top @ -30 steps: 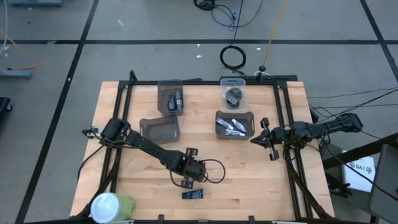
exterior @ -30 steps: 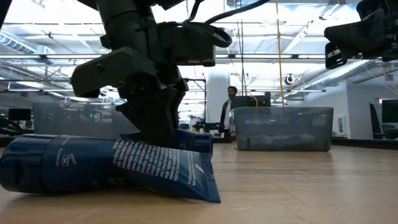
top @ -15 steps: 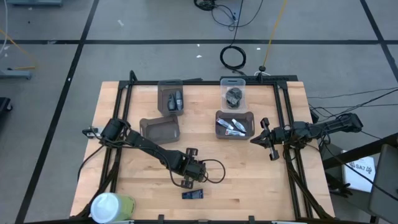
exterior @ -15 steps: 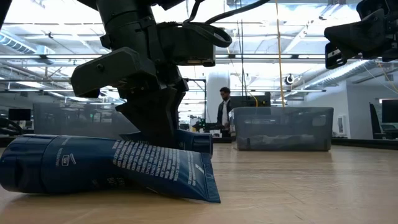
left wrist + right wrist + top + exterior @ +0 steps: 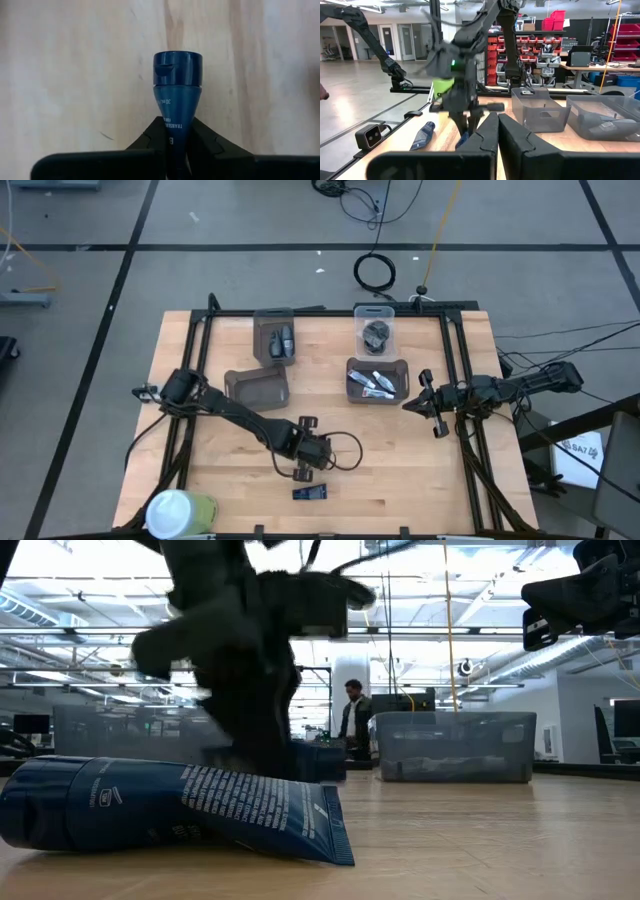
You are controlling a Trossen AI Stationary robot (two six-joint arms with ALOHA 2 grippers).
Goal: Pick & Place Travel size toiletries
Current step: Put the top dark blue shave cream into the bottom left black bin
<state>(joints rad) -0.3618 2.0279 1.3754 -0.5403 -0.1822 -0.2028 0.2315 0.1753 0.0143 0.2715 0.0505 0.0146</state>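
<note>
Two dark blue travel tubes show. One tube (image 5: pixel 312 493) lies on its side near the table's near edge, large in the low view's foreground (image 5: pixel 170 805). My left gripper (image 5: pixel 303 468) stands just behind it, shut on the second blue tube (image 5: pixel 176 85), whose cap (image 5: pixel 320 762) sticks out past the fingers. My right gripper (image 5: pixel 408 405) hangs shut and empty above the table's right side (image 5: pixel 497 120), well away from both tubes. My left gripper pinches the second tube between its two fingers (image 5: pixel 150 137) on the tube's body (image 5: pixel 174 127), just behind the tapered shoulder under the cap. The fingers come from above, across the tube. The cap end points away, roughly level; whether it is clear of the table does not show.
A grey bin (image 5: pixel 273 340) with dark pieces and a clear bin (image 5: pixel 375 330) with dark lumps stand at the far side. In front of them are a grey bin (image 5: pixel 377 380) of white tubes and another grey bin (image 5: pixel 258 388). A white-and-green cylinder (image 5: pixel 178 512) stands at the near left corner.
My left arm has begun to move and shows blurred in the low view. The held tube's cap end has risen slightly and now sits about level. The foreground tube has stayed put. A person in the room behind has walked leftward in the low view.
</note>
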